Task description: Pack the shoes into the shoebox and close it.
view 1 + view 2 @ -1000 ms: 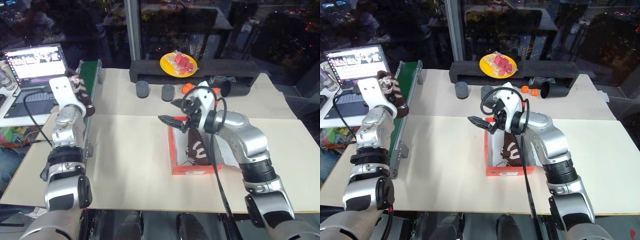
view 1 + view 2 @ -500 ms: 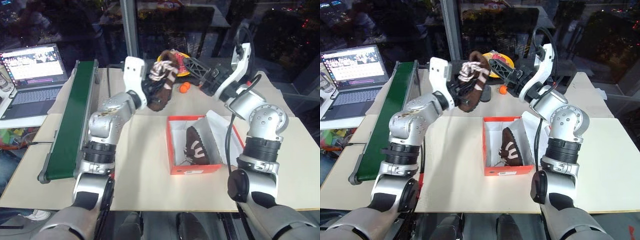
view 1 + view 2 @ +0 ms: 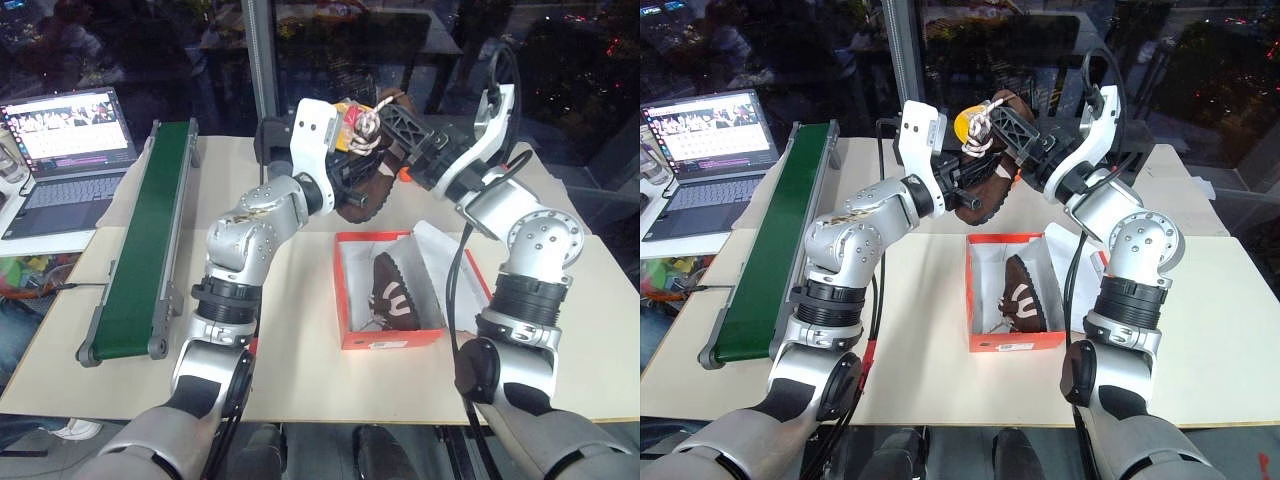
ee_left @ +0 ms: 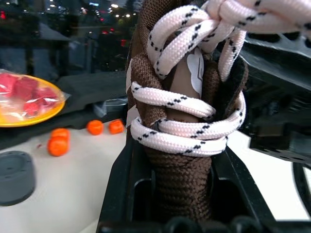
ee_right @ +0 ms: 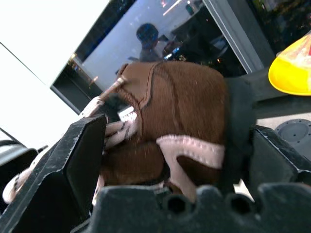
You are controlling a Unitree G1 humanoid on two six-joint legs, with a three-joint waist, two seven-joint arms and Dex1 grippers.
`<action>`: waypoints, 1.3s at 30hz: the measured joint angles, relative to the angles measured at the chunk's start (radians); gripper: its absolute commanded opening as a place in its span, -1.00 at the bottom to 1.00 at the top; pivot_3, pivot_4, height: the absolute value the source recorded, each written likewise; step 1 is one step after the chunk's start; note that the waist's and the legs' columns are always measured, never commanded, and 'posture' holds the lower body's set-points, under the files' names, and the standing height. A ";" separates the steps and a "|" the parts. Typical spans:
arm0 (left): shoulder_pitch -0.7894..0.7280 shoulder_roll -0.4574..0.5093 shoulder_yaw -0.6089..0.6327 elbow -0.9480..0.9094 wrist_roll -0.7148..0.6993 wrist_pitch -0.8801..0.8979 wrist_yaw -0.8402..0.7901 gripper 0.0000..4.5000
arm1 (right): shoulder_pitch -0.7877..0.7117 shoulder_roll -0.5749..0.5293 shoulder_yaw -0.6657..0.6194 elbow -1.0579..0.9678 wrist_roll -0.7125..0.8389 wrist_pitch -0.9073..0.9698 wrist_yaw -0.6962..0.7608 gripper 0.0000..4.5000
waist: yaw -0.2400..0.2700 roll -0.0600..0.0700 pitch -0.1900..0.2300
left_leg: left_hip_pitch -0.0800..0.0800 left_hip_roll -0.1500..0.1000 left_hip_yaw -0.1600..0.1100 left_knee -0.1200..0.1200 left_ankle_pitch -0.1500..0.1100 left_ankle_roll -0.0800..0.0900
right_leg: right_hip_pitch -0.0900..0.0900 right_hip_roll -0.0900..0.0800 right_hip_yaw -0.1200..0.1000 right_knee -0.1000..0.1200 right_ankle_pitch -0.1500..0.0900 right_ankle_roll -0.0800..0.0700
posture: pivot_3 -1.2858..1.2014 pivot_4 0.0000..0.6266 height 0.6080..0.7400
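- While the left hand (image 3: 962,178) is clamped shut on the laced middle of one dark brown shoe (image 3: 362,196), holding it in the air, that shoe looks soft and light; I judge the knit upper will squash, so the firmer heel or sole is the better hold.
- Just right of it, the right hand (image 3: 1012,128) stands wide open with its fingers either side of the shoe's suede end; I cannot tell whether they press on it.
- Below both hands the red-orange shoebox (image 3: 350,305) sits open on the counter (image 3: 280,330), the other shoe (image 3: 394,292) lying inside on white tissue.
- Well left of the left hand run a green conveyor belt (image 3: 140,240) and a laptop (image 3: 68,140); behind the hands a yellow plate (image 4: 29,104) stands before dark windows.
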 measured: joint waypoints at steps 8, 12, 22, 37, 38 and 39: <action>0.000 0.000 0.007 -0.007 0.000 0.002 -0.002 -0.67 | 0.000 0.003 -0.006 0.006 0.006 -0.012 -0.020 -0.45 | 0.001 0.000 0.000 | 0.000 0.000 0.000 0.000 0.000 0.000 | 0.000 0.000 0.000 -0.001 0.000 0.000 | 0.03 -0.52 1.00; -0.001 0.003 0.036 -0.007 -0.019 0.010 -0.006 -0.04 | 0.000 0.003 -0.005 0.012 0.005 -0.018 -0.022 -0.64 | 0.000 0.000 0.000 | 0.000 0.000 0.000 0.000 0.000 0.000 | 0.000 0.000 0.000 -0.001 0.000 0.000 | 0.03 -0.52 1.00; -0.001 0.117 0.074 -0.035 -0.075 0.073 -0.029 1.00 | -0.042 -0.060 0.013 0.034 -0.033 -0.094 -0.026 -0.68 | 0.000 0.002 0.001 | 0.000 0.000 0.000 0.000 0.000 0.000 | 0.000 0.000 0.000 -0.001 0.000 0.000 | 0.03 -0.52 1.00; 0.085 0.324 0.182 0.005 -0.019 0.049 -0.006 1.00 | 0.093 -0.192 0.125 0.005 -0.031 0.091 0.042 -0.69 | 0.005 0.003 0.002 | -0.002 0.000 0.000 0.000 0.000 0.001 | -0.001 0.000 0.000 -0.003 0.000 0.000 | 0.03 -0.52 1.00; 0.097 0.330 0.165 -0.019 -0.031 0.068 -0.027 1.00 | 0.102 -0.188 0.126 -0.008 -0.030 0.095 0.043 -0.69 | 0.004 0.003 0.002 | -0.002 0.000 0.000 -0.001 0.000 0.001 | -0.001 0.000 0.000 -0.003 0.000 0.000 | 0.03 -0.52 1.00; 0.111 0.346 0.144 -0.048 -0.043 0.092 -0.056 1.00 | 0.113 -0.184 0.126 -0.021 -0.029 0.096 0.043 -0.69 | 0.004 0.003 0.002 | -0.002 0.000 0.000 -0.001 0.000 0.001 | -0.002 0.000 0.000 -0.003 0.000 0.000 | 0.03 -0.52 1.00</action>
